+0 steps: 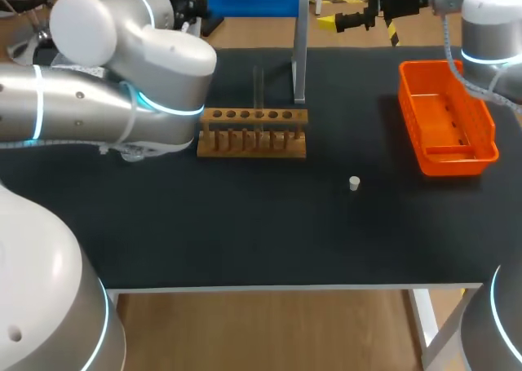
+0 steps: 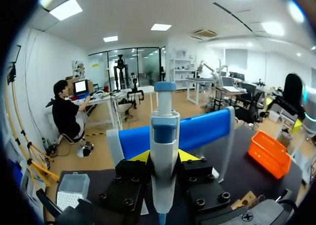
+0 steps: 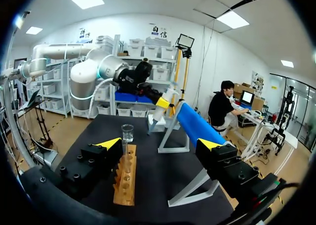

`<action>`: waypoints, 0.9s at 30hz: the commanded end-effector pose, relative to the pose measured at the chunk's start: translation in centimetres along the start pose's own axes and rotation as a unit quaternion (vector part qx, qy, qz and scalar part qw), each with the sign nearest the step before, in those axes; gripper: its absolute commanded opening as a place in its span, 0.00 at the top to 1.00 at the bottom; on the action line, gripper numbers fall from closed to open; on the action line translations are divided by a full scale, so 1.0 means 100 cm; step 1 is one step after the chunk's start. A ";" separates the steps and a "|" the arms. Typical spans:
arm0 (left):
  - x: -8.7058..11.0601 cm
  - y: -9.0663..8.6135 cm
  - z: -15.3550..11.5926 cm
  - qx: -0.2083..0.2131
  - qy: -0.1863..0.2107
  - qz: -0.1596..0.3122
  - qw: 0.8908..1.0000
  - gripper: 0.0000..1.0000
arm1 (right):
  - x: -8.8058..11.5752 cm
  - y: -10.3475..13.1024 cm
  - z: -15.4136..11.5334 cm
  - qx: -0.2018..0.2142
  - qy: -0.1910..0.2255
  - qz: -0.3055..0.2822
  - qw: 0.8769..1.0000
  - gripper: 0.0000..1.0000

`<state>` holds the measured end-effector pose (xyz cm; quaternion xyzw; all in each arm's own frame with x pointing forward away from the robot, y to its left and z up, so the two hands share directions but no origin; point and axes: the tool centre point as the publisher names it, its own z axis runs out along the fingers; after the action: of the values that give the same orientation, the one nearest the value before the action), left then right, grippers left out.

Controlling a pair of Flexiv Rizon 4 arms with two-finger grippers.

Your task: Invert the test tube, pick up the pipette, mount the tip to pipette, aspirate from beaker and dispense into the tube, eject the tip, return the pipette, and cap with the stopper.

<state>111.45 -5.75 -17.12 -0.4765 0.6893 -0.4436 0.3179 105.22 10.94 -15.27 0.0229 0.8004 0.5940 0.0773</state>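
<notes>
the pipette (image 2: 164, 131), white with blue bands, sits between the yellow-tipped fingers (image 2: 140, 157) of the left pincer (image 2: 164, 158), which grip its body from both sides. just behind it runs the blue bar of the pipette stand (image 2: 202, 128); whether the two touch cannot be told. in the right wrist view the same pipette is held aloft beside that bar, above the far part of the black counter (image 1: 245, 224).

the wooden rack (image 1: 253, 131) lies in the middle of the counter, in front of the stand's metal post. a clear test tube (image 1: 258, 86) stands upright in one of its holes. a glass beaker (image 3: 127, 132) with clear liquid stands just beyond one end of the rack. the small white stopper (image 1: 354, 183) lies alone on the counter between the rack and the orange basket (image 1: 447, 118), apart from both. a white tip box (image 2: 72, 188) rests on the counter, off to one side of the left pincer.

the right pincer (image 3: 160, 145) hangs with its fingers wide apart and nothing between them, looking along the length of the rack from well back. the left arm (image 1: 122, 86) comes in over the counter's left side. the right arm (image 1: 488, 28) stands at the far right corner, behind the basket.
</notes>
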 end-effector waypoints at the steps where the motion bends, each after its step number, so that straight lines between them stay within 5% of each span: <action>1: 0.005 -0.003 0.015 -0.007 -0.022 -0.003 1.000 1.00 | 0.000 0.001 -0.001 0.002 0.001 0.000 1.000 0.00; 27: -0.006 -0.007 0.040 -0.044 -0.069 -0.009 0.997 1.00 | 0.000 0.001 -0.001 0.002 0.001 0.000 1.000 0.00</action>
<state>114.89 -6.10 -18.23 -0.5216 0.6784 -0.3902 0.3398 105.22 10.95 -15.27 0.0229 0.8004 0.5941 0.0773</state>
